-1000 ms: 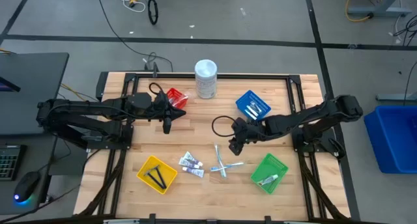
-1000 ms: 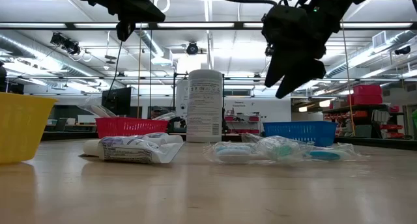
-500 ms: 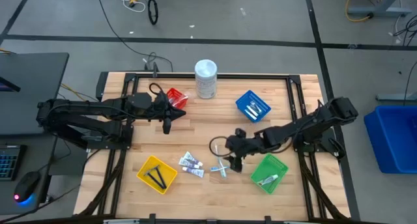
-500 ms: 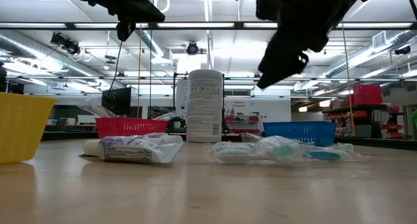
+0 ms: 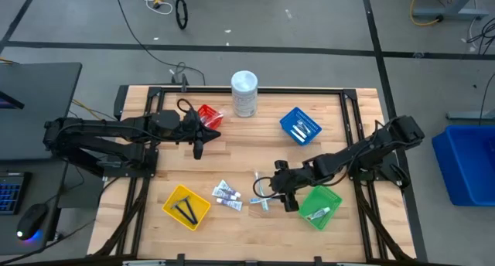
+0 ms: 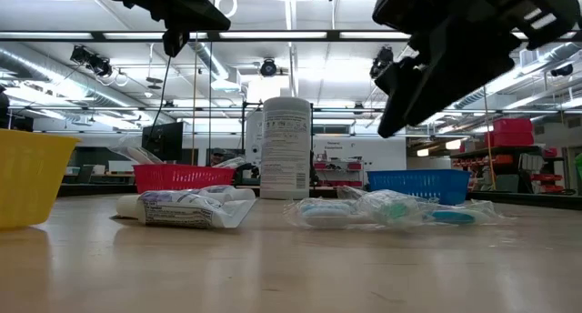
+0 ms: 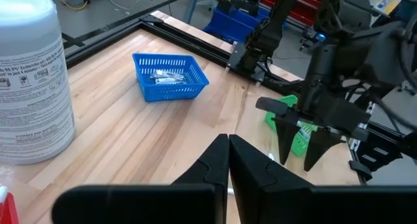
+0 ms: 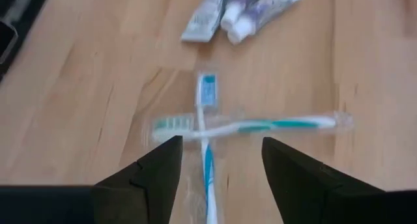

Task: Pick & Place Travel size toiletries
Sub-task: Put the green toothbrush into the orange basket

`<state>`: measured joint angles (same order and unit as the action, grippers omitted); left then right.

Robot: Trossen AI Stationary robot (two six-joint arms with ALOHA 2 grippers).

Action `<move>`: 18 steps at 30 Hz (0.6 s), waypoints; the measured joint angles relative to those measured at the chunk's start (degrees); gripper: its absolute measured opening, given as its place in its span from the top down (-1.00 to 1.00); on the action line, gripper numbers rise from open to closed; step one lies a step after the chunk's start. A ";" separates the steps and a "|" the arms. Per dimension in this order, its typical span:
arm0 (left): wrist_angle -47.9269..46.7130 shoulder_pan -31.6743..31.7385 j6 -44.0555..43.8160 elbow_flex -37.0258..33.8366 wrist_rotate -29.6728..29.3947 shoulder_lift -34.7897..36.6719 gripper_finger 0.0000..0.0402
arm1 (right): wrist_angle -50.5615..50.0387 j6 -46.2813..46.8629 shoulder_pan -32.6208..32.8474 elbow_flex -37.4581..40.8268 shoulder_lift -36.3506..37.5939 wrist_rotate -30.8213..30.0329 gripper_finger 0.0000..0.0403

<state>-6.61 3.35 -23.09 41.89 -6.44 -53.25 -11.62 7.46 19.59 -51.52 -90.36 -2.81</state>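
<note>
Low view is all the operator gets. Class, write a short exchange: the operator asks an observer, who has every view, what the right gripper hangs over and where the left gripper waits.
Operator: I see the right gripper up high. What lies under it?
Observer: The right gripper, fingers apart, hangs over two crossed toothbrushes in clear wrap.
Operator: And the left gripper? I only see it near the top edge.
Observer: From above, the left gripper waits shut beside the red basket, well away from the toothbrushes.
</note>
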 joint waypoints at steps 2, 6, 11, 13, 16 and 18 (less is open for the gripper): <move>-0.03 0.01 0.08 0.00 -0.04 0.00 0.91 | 0.56 -0.04 0.00 0.23 -0.82 0.00 -0.07; -0.15 0.01 0.59 0.00 -0.09 0.00 0.91 | 3.36 -0.89 -0.01 0.25 -2.55 1.63 -0.06; -0.22 0.01 0.59 0.00 -0.15 0.00 0.91 | 9.49 -0.89 0.39 0.27 -4.17 3.09 -0.11; -0.24 0.01 0.57 0.00 -0.17 0.00 0.91 | 10.98 -1.83 0.42 0.27 -4.35 3.09 -0.14; -0.23 0.01 0.56 0.00 -0.20 0.00 0.91 | 10.78 -4.94 0.36 0.27 -4.35 4.08 -0.17; -0.23 0.01 0.55 0.00 -0.20 0.00 0.91 | 10.95 -5.97 0.02 0.22 -4.35 4.63 -0.19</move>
<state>-6.84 3.36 -22.55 41.89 -6.63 -53.25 -0.67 1.50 19.62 -51.30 -94.72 1.82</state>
